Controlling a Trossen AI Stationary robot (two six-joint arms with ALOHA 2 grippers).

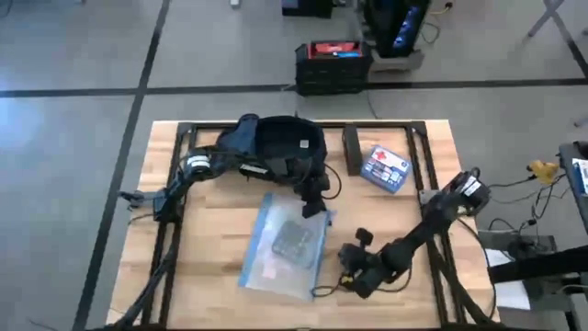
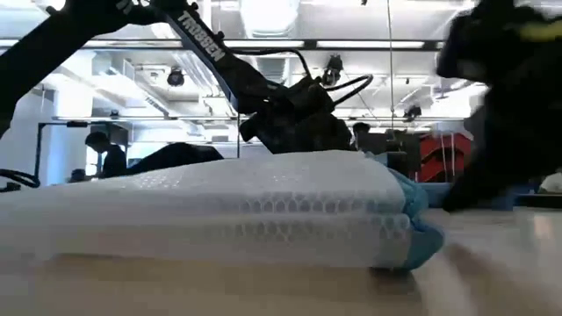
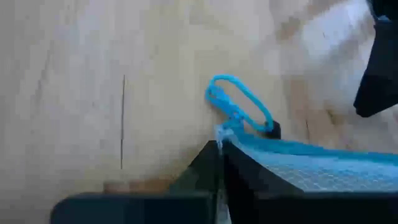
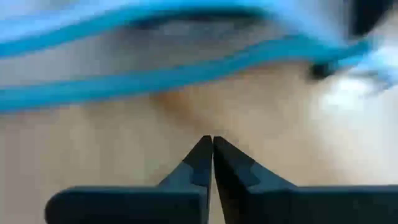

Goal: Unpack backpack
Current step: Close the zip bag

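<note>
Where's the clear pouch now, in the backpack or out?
Out. The clear pouch lies flat on the table, in front of the backpack; the left gripper is shut on its corner.

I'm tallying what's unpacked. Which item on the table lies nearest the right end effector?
The clear pouch with blue edging, beside the right end effector; the blue-white box and backpack sit farther back.

Left end effector [image 3: 219, 148] closed, right end effector [image 4: 212, 142] closed, both arms low

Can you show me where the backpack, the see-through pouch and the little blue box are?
backpack [image 1: 276, 142]: high view, dark middle.
clear pouch [image 1: 287, 246]: high view, its centre.
blue-white box [image 1: 384, 168]: high view, its top face.
</note>
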